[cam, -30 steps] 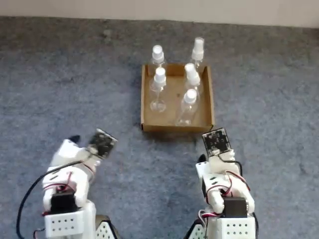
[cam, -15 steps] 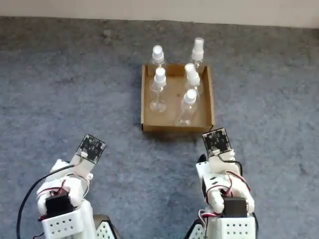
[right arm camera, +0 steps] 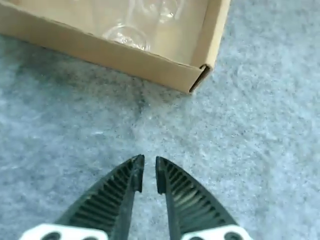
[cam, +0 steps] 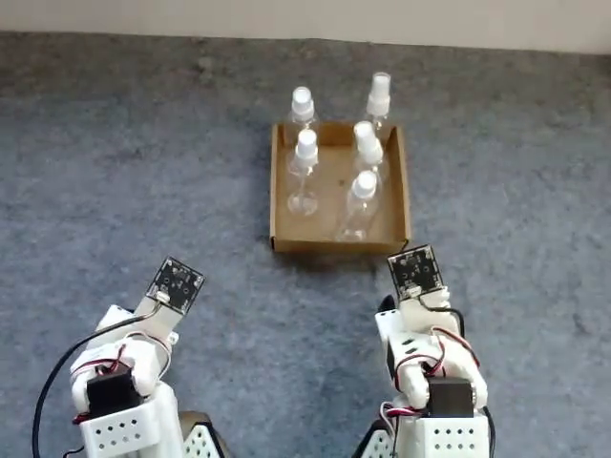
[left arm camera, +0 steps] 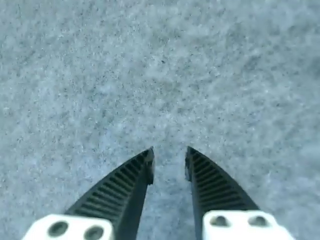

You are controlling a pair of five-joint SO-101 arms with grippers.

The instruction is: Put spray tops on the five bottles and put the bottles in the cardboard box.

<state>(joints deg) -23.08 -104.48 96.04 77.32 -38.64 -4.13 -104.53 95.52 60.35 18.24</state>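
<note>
**All five bottles capped at the box, both arms parked short of it**

High view: the cardboard box (cam: 275, 186) lies open on the grey worktop (cam: 134, 143). Three spray bottles (cam: 304, 176) stand upright inside it, each wearing a white spray top (cam: 364, 185). Two more capped bottles (cam: 302, 103) rise at the box's far wall, and it cannot be told whether they stand inside it or just behind. On that reading the capping looks finished and the boxing is done or nearly so. The left arm (cam: 124, 353) and right arm (cam: 425, 343) sit on the box's near side, apart from it, so nothing blocks the box.

Left wrist view: the left gripper (left arm camera: 168, 155) hangs over bare worktop, jaws a little parted, grasping nothing.

Right wrist view: the right gripper (right arm camera: 148, 162) points toward the box's near corner, jaws all but clenched and empty. A bottle base (right arm camera: 127, 36) shows just inside the near wall, which any reach from here would have to clear.
</note>
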